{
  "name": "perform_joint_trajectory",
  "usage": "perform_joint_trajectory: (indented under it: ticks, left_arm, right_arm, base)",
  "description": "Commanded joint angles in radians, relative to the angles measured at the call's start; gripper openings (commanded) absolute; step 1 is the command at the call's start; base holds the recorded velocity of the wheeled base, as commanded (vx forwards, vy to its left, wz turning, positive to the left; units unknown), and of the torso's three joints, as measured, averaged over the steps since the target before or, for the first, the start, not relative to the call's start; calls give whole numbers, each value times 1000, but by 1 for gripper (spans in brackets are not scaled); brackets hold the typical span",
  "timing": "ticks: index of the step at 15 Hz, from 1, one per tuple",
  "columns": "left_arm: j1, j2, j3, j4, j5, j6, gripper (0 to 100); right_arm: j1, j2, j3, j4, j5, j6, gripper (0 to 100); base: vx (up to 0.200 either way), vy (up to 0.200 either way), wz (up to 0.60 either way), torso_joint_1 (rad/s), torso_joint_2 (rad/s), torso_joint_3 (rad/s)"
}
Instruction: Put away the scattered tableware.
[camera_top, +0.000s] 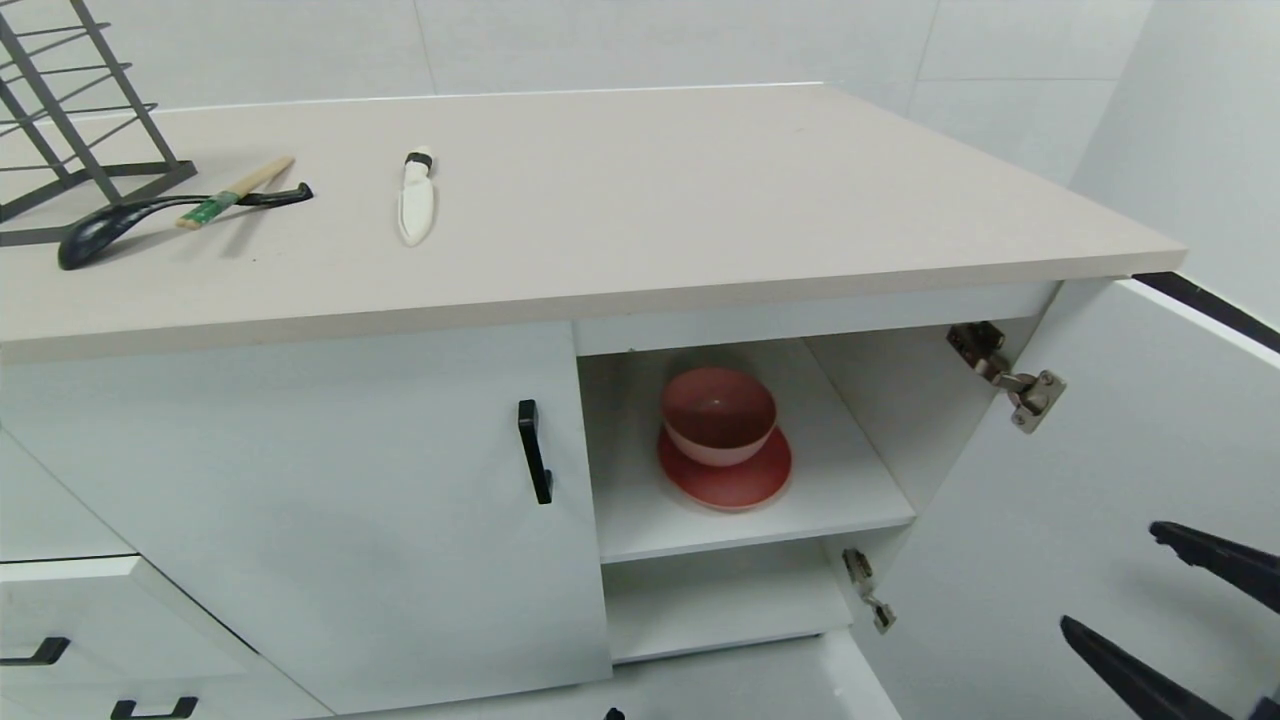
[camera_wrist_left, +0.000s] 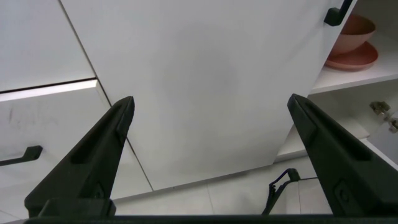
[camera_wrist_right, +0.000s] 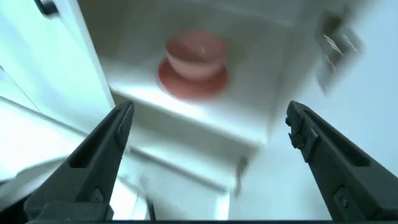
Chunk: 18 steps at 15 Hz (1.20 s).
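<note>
Worrying mostly about the open cabinet door (camera_top: 1100, 480): hangs right beside the right claw (camera_top: 1110, 578), so could easily get clipped or shoved on any lift toward the table (camera_top: 700, 200). Seeing that claw spread wide and pinching nothing. Same for the left claw (camera_wrist_left: 210, 102), spread and empty, low in front of the closed door (camera_wrist_left: 205, 74). Got three loose bits up near the table's left edge: black ladle (camera_top: 150, 215), wooden-handled piece (camera_top: 235, 192) lying across its handle, white utensil (camera_top: 417, 200) near them. Could drag the ladle along when grabbing the crossing piece, or snag the wire rack (camera_top: 80, 110) at the left far corner. Also worth minding the red bowl (camera_top: 718, 412) stacked on the red plate (camera_top: 725, 490) mid-shelf, easy to bump when sliding anything in. Plenty of bare table toward the right edge, plus spare shelf (camera_top: 640, 520) either side of the plate.
</note>
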Motion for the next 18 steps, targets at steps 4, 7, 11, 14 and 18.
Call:
perform_joint_trajectory:
  ticks: [4, 7, 11, 14, 18]
  left_arm:
    - [0, 1, 0, 0, 1, -2, 100]
    - [0, 1, 0, 0, 10, -16, 100]
    - [0, 1, 0, 2, 19, -32, 100]
    - [0, 1, 0, 2, 21, -36, 100]
    - [0, 1, 0, 2, 21, -36, 100]
  right_arm:
    - [-222, -783, 3, 578, 44, 24, 100]
    - [-230, -783, 3, 541, 36, 98, 100]
    - [-230, -783, 3, 636, -57, 119, 100]
    - [-230, -783, 3, 731, -97, 130, 100]
    - [-360, -748, 1, 733, -94, 125, 100]
  base:
    - [0, 0, 0, 0, 0, 0]
    - [-200, 0, 0, 2, 7, -2]
    - [-200, 0, 0, 0, 8, -1]
    - [-133, 0, 0, 2, 2, 2]
    - [0, 0, 0, 0, 0, 0]
